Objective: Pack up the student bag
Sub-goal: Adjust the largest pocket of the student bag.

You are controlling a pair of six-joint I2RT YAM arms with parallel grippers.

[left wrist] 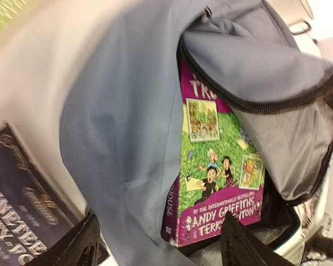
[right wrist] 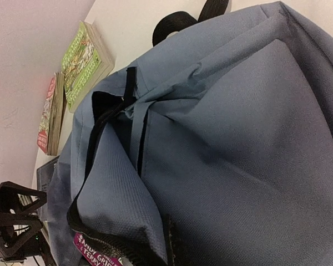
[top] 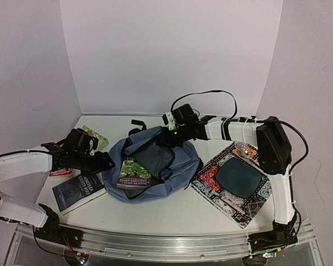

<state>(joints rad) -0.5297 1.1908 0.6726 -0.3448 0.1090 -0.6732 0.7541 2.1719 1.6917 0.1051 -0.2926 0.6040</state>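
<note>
The slate-blue student bag (top: pixel 166 160) lies open in the middle of the table. A purple and green paperback (top: pixel 133 173) sticks out of its mouth, partly under the upper flap (left wrist: pixel 255 61). My left gripper (top: pixel 102 160) is open at the bag's left edge; its fingers (left wrist: pixel 80 246) straddle the bag wall (left wrist: pixel 116 138) and the paperback's corner (left wrist: pixel 222 166) without closing on them. My right gripper (top: pixel 172 136) is at the bag's far top rim, shut on a pinch of bag fabric (right wrist: pixel 222 138). Its fingertips are mostly hidden by the cloth.
A dark hardback (top: pixel 77 191) lies left of the bag, under my left arm. A green book (top: pixel 95 137) and a red book (top: pixel 61 172) lie at the far left. A patterned cloth mat (top: pixel 255 202) with a dark teal pad (top: pixel 238 178) lies on the right.
</note>
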